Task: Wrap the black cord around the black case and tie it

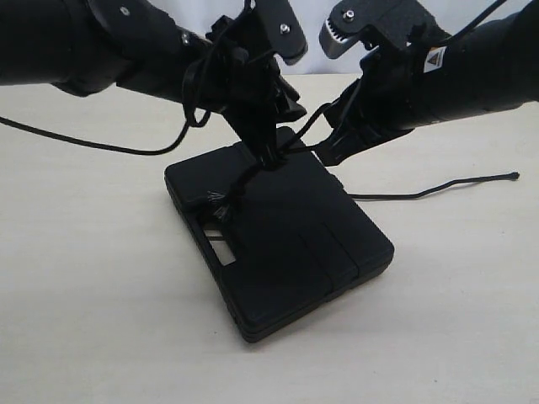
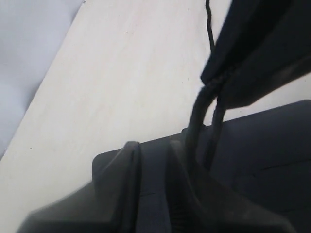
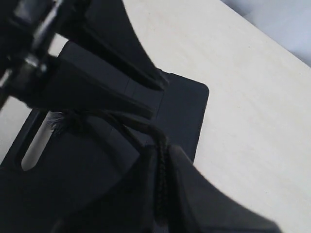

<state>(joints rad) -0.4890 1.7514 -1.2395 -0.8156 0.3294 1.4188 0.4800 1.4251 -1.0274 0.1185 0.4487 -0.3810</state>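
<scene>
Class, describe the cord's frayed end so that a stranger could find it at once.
On the pale table lies the black case. Beside its handle slot sits the frayed end: a fuzzy, pale-flecked tuft, unlike the cord's slim other end out on the table.

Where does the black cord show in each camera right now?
Exterior view: cord is held up between the two tools above the black case, tail trailing off right.
Left wrist view: two strands hang centre-right in the picture.
Right wrist view: braided strand at the picture's bottom centre, pinched in the right tool.
Shared landmark: the case.
</scene>
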